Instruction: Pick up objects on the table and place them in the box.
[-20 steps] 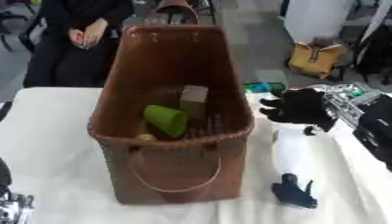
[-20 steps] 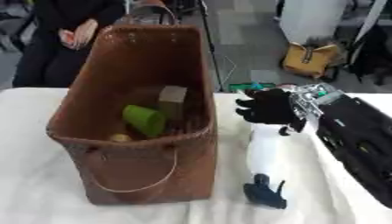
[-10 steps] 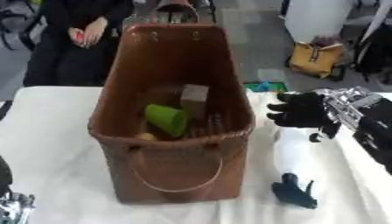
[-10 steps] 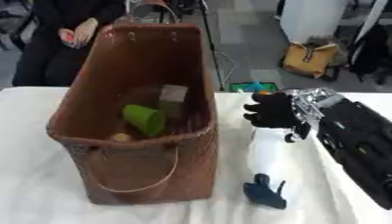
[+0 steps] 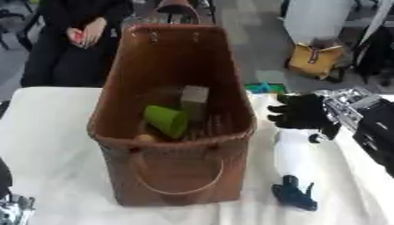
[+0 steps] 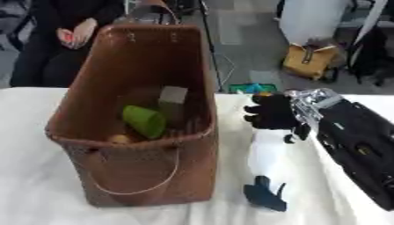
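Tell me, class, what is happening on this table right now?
A robot's right hand, fingers extended, hovers beside a brown basket on a white table. It appears to hold nothing. The basket already holds a green cup and a tan block. A white spray bottle with a dark blue head lies below the hand.

Two head eyes look steeply down — both share the basket [image 5: 173, 132].

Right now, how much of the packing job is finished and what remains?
Done: a green cup, a tan block and a small orange thing lie in the basket. In hand: nothing; the right hand hovers above a white object. Left: that object, a spray bottle with a dark blue head, on the table.
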